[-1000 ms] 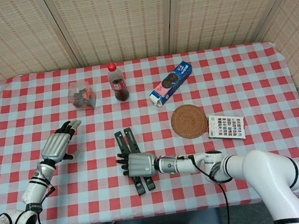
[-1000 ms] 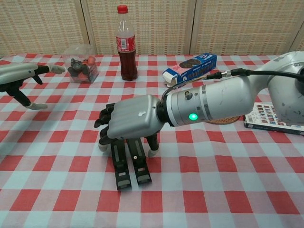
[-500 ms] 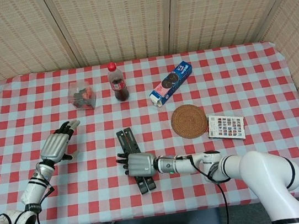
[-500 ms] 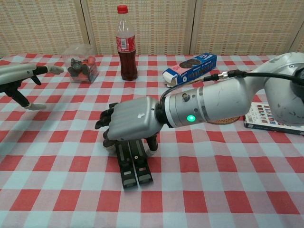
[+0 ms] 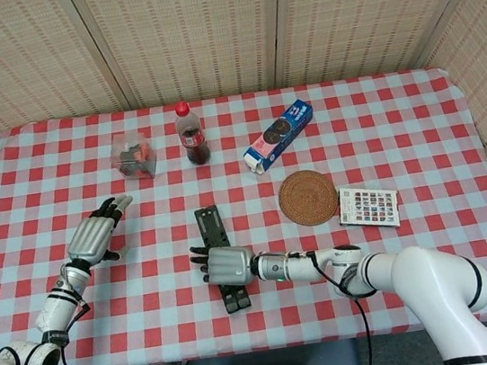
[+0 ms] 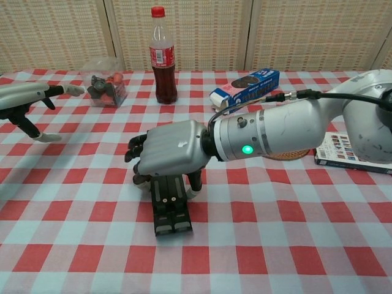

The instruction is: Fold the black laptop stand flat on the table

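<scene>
**Kid:** Where is the black laptop stand (image 5: 221,258)?

**Me:** It lies flat on the checked table (image 5: 418,131), near the front edge, a bit left of the middle. Its two long bars are side by side and touching. One end pokes out toward the bottle, the other end pokes out toward me.

**Kid:** What is your right hand (image 5: 226,264) doing?

**Me:** My right hand lies palm down across the middle of the stand. My fingers (image 6: 136,151) are bent down over its left side and my thumb comes down on its right side. I press on the stand, but I cannot tell if I really grip it.

**Kid:** And your left hand (image 5: 95,234)?

**Me:** It is well apart from the stand, over on the left side of the table. It holds nothing. Its fingers are stretched out and apart.

**Kid:** What else is on the table?

**Me:** Behind the stand is a cola bottle (image 5: 191,133) with a red cap, standing up. To the left of the bottle is a clear box (image 5: 134,156) with small things inside; I cannot tell what they are. To the right of the bottle a blue cookie box (image 5: 279,136) lies on its side. Nearer to me on the right is a round woven mat (image 5: 308,197), and just beside it a flat colorful box (image 5: 368,206).
</scene>
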You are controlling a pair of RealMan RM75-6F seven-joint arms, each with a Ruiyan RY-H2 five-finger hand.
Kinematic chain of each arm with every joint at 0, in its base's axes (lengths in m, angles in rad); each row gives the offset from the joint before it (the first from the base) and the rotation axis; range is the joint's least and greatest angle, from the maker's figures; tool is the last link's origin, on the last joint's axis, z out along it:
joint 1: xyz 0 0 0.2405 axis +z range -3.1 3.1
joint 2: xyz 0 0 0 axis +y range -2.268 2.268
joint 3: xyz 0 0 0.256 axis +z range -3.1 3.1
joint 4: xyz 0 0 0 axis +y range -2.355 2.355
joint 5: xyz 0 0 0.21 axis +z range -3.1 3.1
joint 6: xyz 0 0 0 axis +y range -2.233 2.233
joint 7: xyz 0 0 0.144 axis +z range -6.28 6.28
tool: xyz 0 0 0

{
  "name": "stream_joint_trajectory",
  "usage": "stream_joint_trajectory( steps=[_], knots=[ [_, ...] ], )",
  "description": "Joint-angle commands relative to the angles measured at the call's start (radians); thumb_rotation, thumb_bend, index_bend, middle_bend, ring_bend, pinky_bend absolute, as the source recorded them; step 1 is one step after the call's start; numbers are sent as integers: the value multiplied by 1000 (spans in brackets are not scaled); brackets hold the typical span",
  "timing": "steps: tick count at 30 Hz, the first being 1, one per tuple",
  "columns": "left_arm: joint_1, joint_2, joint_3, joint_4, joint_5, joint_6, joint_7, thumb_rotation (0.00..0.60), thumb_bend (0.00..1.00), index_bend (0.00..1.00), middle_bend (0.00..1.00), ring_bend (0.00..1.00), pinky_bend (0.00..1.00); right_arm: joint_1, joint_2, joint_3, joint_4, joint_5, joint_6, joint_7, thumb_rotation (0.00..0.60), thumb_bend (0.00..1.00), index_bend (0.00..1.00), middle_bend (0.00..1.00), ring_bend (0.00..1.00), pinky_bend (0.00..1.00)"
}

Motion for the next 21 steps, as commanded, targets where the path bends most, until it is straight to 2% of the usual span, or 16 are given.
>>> stream_joint_trajectory(
  steps=[1,6,9,13,18,21],
  knots=[
    [-1,7,-5,-9,-3,2,5,600,258,0,0,22,212,-22,22,30,-46,43,-4,-44,600,52,7,18,0,0],
    [2,30,-19,-34,-21,10,26,600,257,0,0,24,212,-87,92,75,-146,121,37,-126,600,42,0,0,0,0],
    [16,56,-30,-67,-52,27,69,600,258,0,0,26,212,-161,168,105,-248,200,90,-193,600,42,0,7,0,0],
    [60,101,-44,-138,-110,81,140,600,257,0,0,32,212,-300,286,133,-402,311,231,-298,600,114,9,127,1,6],
    [130,152,-44,-218,-153,175,208,600,257,0,0,43,212,-480,413,127,-556,414,420,-367,600,200,156,235,91,156],
    [175,182,-37,-262,-164,232,230,600,258,0,0,44,212,-581,484,105,-619,453,508,-355,600,212,198,270,135,227]
  ],
)
